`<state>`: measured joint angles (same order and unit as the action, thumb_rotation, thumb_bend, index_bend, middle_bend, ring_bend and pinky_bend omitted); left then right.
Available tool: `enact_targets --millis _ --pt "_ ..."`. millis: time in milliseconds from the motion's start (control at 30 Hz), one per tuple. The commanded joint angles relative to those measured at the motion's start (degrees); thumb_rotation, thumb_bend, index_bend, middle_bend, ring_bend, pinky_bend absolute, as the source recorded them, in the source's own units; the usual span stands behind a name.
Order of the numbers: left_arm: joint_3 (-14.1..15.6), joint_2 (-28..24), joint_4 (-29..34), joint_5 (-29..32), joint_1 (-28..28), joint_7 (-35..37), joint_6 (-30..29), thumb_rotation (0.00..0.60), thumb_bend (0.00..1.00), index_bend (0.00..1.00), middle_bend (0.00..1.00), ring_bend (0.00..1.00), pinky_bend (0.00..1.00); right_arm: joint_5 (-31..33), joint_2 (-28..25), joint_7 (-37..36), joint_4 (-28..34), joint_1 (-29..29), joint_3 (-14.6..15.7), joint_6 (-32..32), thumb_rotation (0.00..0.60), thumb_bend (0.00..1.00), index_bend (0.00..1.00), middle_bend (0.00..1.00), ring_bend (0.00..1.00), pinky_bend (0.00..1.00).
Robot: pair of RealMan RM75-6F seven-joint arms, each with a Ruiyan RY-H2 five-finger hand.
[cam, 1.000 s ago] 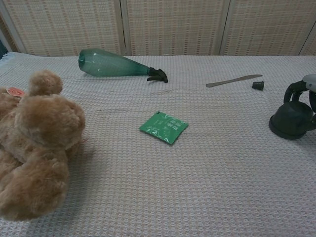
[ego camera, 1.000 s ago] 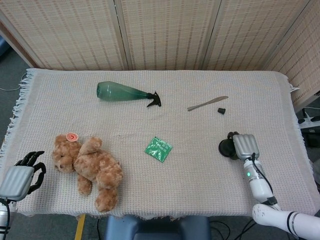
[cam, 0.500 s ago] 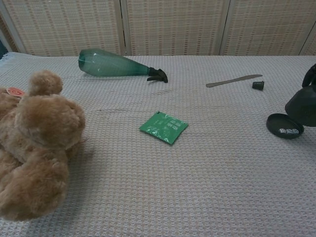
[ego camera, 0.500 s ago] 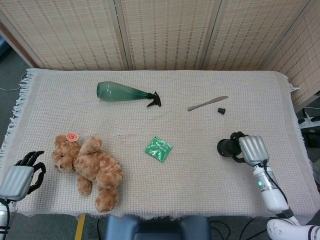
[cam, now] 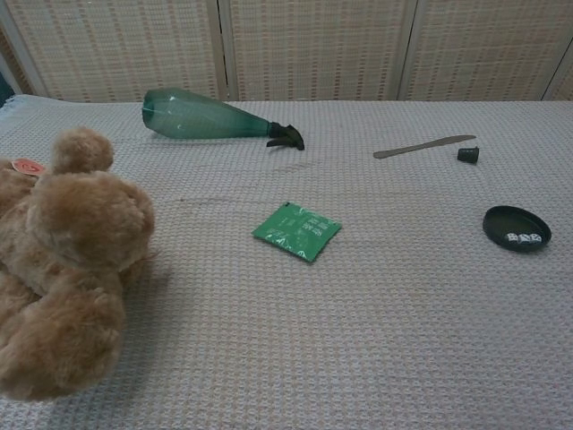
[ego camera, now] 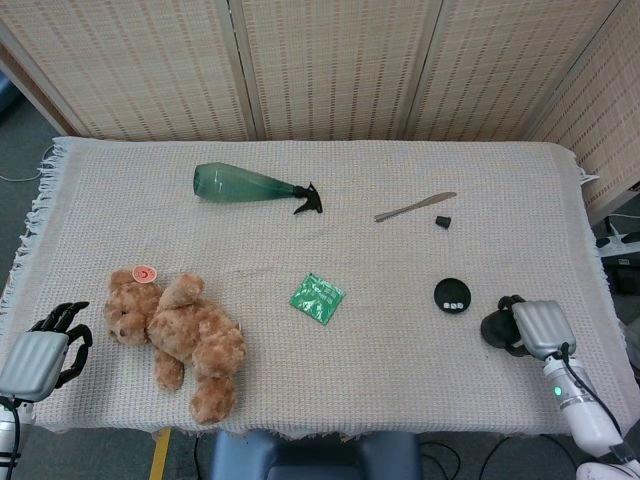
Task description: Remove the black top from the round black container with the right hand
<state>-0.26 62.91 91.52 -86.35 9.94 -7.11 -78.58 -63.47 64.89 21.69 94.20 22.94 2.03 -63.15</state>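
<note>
The right hand (ego camera: pixel 535 328) is near the right edge of the desk (ego camera: pixel 400 360), close to the front. It holds the black top (ego camera: pixel 497 329), with its dark fingers wrapped around it. The top is off the round black container (ego camera: pixel 452 293). The chest view does not show this hand.

The round black container sits open on the desk, a little to the left of the right hand and further back. It looks like a flat dish, and a few small white things lie inside it. The hand and the container are apart, not touching.

The left hand (ego camera: pixel 40 352) is at the front left corner of the desk. It holds nothing, and its dark fingers curl a little but stay apart.

A brown teddy bear (ego camera: pixel 180 335) lies just beside the left hand. A small green packet (ego camera: pixel 317 298) lies near the middle of the desk. A green spray bottle (ego camera: pixel 255 186) lies on its side further back. A flat knife (ego camera: pixel 415 207) and a tiny black cap (ego camera: pixel 441 221) lie near each other, behind the container.
</note>
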Motion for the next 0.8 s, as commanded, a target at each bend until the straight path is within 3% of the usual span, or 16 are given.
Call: enact_targets --millis 33,167,333,600,700,800 --pt "0.0 0.0 0.0 0.0 0.0 0.1 -0.1 0.600 0.53 0.57 0.16 0.14 0.39 -2.8 1.0 -2.8 -2.7 -0.5 0.6 1.6 0.600 0.10 0.37 0.36 0.37 0.68" --pt "0.0 -0.1 0.0 -0.2 -0.1 0.3 -0.3 0.600 0.53 0.57 0.16 0.14 0.39 -4.1 -0.3 -4.0 -1.8 -0.6 1.4 3.2 0.600 0.10 0.17 0.19 0.16 0.52" --pt "0.1 -0.2 0.0 -0.4 -0.1 0.4 -0.4 0.600 0.53 0.57 0.16 0.14 0.39 -6.5 -3.7 -6.3 1.9 -2.3 1.6 1.1 0.600 0.10 0.00 0.04 0.02 0.33" --pt "0.1 -0.3 0.0 -0.5 -0.1 0.8 -0.4 0.600 0.53 0.57 0.16 0.14 0.39 -15.3 -5.1 -13.1 5.1 -10.9 1.3 -15.8 0.600 0.10 0.01 0.03 0.00 0.33" --pt "0.1 -0.3 0.0 -0.6 -0.1 0.8 -0.5 0.600 0.53 0.57 0.16 0.14 0.39 -16.1 -4.8 -13.4 4.7 -11.8 1.1 -17.5 0.600 0.10 0.04 0.03 0.00 0.33" --pt "0.2 -0.2 -0.1 -0.8 -0.1 0.6 -0.5 0.600 0.53 0.57 0.16 0.14 0.39 -15.7 -2.6 -12.6 2.4 -14.9 -1.5 -24.9 0.600 0.10 0.07 0.03 0.00 0.33"
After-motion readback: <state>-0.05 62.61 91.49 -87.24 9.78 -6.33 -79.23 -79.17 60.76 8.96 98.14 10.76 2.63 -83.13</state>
